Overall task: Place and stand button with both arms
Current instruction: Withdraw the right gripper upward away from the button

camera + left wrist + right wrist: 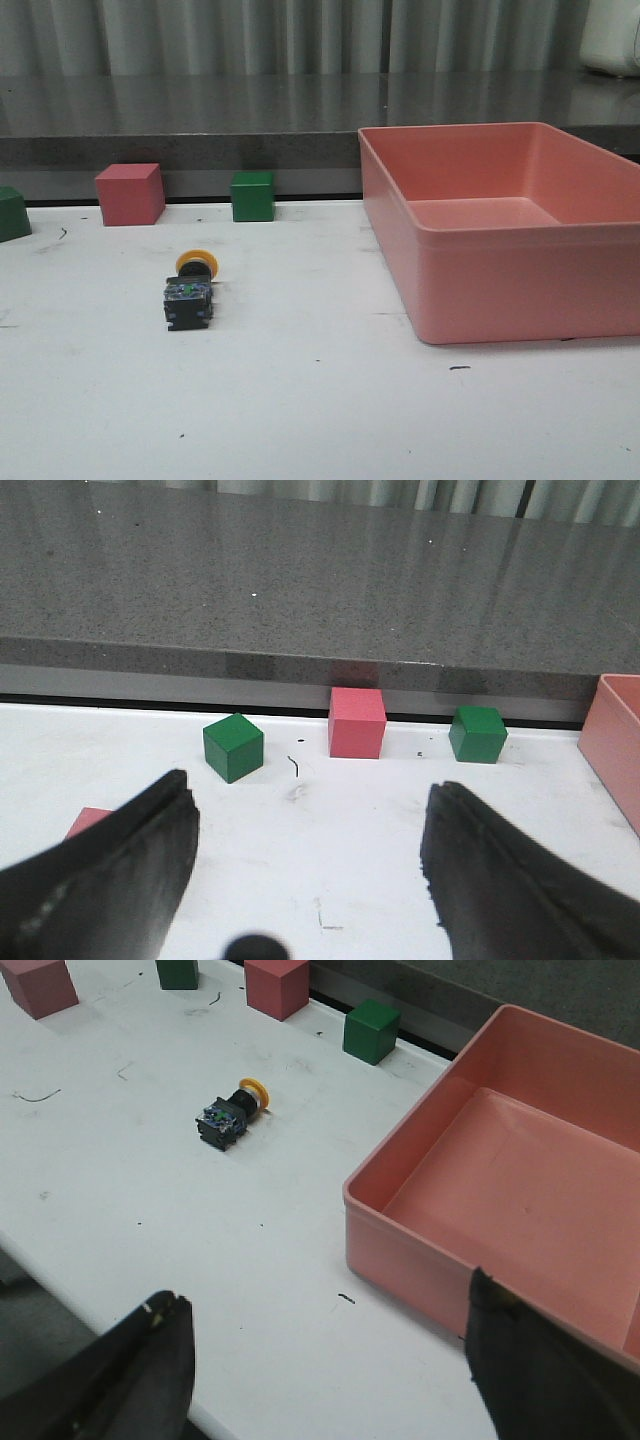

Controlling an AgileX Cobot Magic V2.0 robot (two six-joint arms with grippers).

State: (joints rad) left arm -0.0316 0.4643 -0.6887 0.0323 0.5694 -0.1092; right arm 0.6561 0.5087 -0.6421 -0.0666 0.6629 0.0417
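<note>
The small push-button with a yellow mushroom cap and black block body (189, 290) lies on its side on the white worktop (320, 420), cap pointing toward the back edge, untouched. So the task is judged to be at its very start: neither arm has reached in, and the front view shows no arm at all.

The left claw (310, 880) is partly open and holds nothing. The button does not show in its camera; ahead of this claw sit cubes along the dark stone ledge (300, 580). The right claw (330, 1380) is wide open and empty. The button lies well ahead of it and off to its left, and the salmon-pink plastic tray (420, 1270) lies just ahead to its right.

The next move probably calls for one claw to come down over the black body and close across it, then tip the button so it stands, the other claw steadying it. The rounded cap may roll, so a firm hold on the flat block sides seems wise.

Counted: one button, one tray, two claws. The left wrist view shows two green cubes (233, 746), one pink cube (357, 721) between them, and the corner of another pink block (88, 822) beside the left claw.
</note>
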